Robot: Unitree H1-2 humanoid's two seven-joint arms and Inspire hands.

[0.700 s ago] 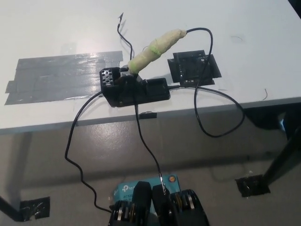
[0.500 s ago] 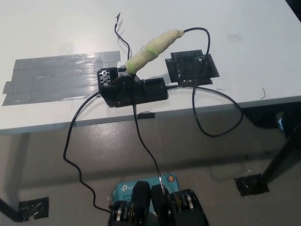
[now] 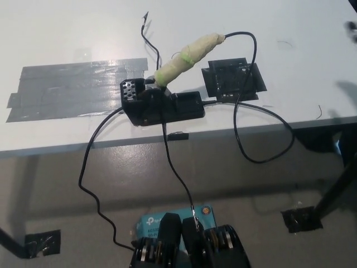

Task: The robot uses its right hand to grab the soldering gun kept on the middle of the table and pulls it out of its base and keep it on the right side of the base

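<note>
Soldering gun point(image 3: 188, 57) sits tilted in black base point(image 3: 162, 106) mid-table, handle wrapped in pale tape. Black tape square point(image 3: 233, 80) just right of base, gun's cable looping across it. Grey tape strips point(image 3: 72, 89) left. Right hand point(image 3: 351, 30) barely visible at right edge; grip state cannot tell.

White counter point(image 3: 67, 33) open at far left and far right. Tape-wrapped soldering gun point(image 3: 187, 56) slants up-right out of black plastic base point(image 3: 162, 106), handle clear above. Black cable point(image 3: 245, 84) loops over black tape square point(image 3: 233, 79) right of base, blocking that spot. Grey tape patch point(image 3: 67, 95) flat, no obstruction.
</note>
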